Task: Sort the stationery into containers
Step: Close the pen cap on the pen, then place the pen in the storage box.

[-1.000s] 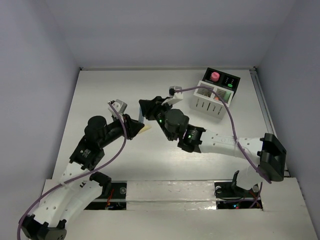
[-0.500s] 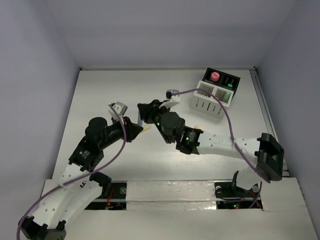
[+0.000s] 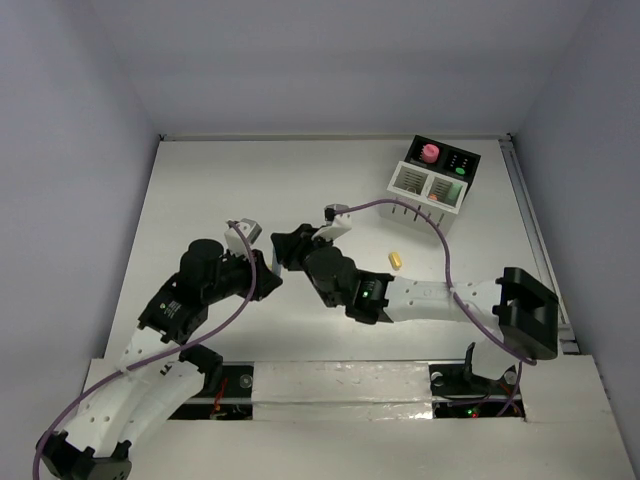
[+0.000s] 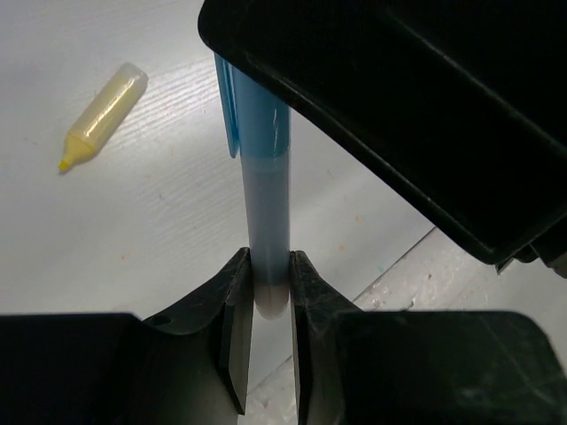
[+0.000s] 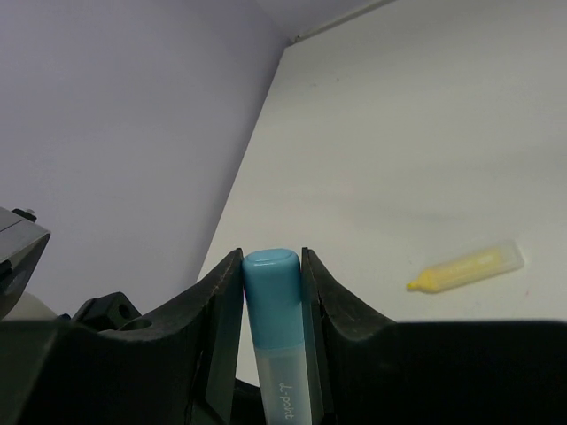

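Observation:
A pastel blue pen [image 4: 266, 177] is gripped at both ends. My left gripper [image 4: 264, 276] is shut on its rounded grey-blue tail, and my right gripper [image 5: 273, 266] is shut on its blue cap [image 5: 275, 297]. From above, the left gripper [image 3: 268, 274] and right gripper [image 3: 284, 250] meet nose to nose at the table's centre-left, hiding the pen. A pastel yellow pen [image 3: 394, 260] lies loose on the table. The containers stand at the back right: a white slatted box [image 3: 424, 190] joined to a black box [image 3: 458, 163] with a pink-capped bottle [image 3: 428, 152] in it.
The yellow pen [image 4: 100, 117] lies flat, also seen beyond the right gripper [image 5: 467, 267]. A purple cable [image 3: 420, 215] arcs from the right wrist past the white box. The table's near edge [image 3: 330, 372] runs just behind both arms.
Both grippers have drifted toward the near edge with the blue pen between them. The right arm's forearm swung away, uncovering a small orange-yellow object on the table.

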Tool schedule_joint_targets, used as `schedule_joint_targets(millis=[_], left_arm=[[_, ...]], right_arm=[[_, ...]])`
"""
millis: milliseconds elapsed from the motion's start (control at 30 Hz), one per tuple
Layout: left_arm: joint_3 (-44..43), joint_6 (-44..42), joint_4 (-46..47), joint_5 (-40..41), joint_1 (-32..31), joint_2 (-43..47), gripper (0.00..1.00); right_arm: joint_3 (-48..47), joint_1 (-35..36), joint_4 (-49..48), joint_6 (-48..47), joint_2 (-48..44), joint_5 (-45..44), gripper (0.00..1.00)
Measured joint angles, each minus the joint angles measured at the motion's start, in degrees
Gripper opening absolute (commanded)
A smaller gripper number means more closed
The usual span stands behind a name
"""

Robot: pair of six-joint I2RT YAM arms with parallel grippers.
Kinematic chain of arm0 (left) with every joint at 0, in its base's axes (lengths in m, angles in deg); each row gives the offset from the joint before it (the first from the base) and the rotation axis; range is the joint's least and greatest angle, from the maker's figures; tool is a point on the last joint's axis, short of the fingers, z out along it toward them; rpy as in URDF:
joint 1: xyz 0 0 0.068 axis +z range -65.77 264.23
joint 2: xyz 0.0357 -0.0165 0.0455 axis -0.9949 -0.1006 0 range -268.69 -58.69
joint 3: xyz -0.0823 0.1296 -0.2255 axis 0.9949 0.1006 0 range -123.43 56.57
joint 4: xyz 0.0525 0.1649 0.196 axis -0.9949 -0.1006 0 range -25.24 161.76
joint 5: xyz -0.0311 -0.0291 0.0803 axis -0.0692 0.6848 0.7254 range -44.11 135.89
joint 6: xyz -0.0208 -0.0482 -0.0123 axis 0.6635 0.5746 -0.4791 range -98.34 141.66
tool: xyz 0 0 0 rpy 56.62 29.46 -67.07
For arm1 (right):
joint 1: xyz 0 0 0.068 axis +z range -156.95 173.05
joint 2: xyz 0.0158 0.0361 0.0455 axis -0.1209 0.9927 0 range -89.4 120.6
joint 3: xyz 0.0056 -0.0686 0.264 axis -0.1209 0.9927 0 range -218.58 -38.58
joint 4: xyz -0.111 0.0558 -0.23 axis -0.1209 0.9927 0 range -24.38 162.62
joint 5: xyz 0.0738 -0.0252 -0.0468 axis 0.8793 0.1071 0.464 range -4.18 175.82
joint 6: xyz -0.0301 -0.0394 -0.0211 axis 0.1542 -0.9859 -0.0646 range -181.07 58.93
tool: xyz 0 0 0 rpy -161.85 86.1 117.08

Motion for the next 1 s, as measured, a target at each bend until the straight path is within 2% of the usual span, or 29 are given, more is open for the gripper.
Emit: schedule_joint_targets(millis=[233,367,433,467,533,567,667,833,867,900,1000], left_arm=[[0.3,-0.2,-6.0,-0.7,-0.1,0.0,0.0],[0.4,-0.3,-5.9,-2.5,-0.2,-0.6,0.0],[0.4,-0.5,-3.9,-3.9,-0.3,-1.3,0.09],[0.4,-0.5,-2.0,-4.4,-0.3,-1.6,0.23],[0.4,-0.6,3.1,-4.2,-0.2,-2.4,0.37],[0.3,-0.4,6.4,-3.9,0.2,-2.7,0.48],[0.2,-0.3,13.1,-3.6,0.9,-2.9,0.62],[0.1,-0.3,16.9,-3.7,1.1,-2.5,0.78],[0.1,-0.3,17.2,-3.8,1.1,-2.1,0.91],[0.1,-0.5,17.4,-3.8,1.1,-1.7,0.99],[0.1,-0.3,17.8,-3.8,1.1,-0.4,0.99]], right_arm=[[3.2,2.0,0.2,5.8,1.0,-2.6,0.0],[4.6,2.2,1.2,6.8,-0.7,-3.4,0.0],[4.8,1.5,2.2,5.6,-2.5,-3.1,0.0],[4.8,0.6,2.5,4.8,-3.5,-2.3,0.0],[4.5,-2.1,3.5,3.0,-5.1,0.6,0.0],[4.5,-3.7,4.6,1.9,-5.8,2.3,0.0],[2.8,-9.1,8.0,-1.4,-6.1,4.8,0.0],[-0.4,-22.3,11.2,-5.5,-7.4,5.6,0.0],[-0.4,-25.6,11.9,-6.2,-8.4,5.6,0.0],[-0.3,-29.6,12.5,-7.1,-9.7,5.4,0.0],[0.0,-40.0,12.8,-10.8,-13.5,3.3,0.0]])
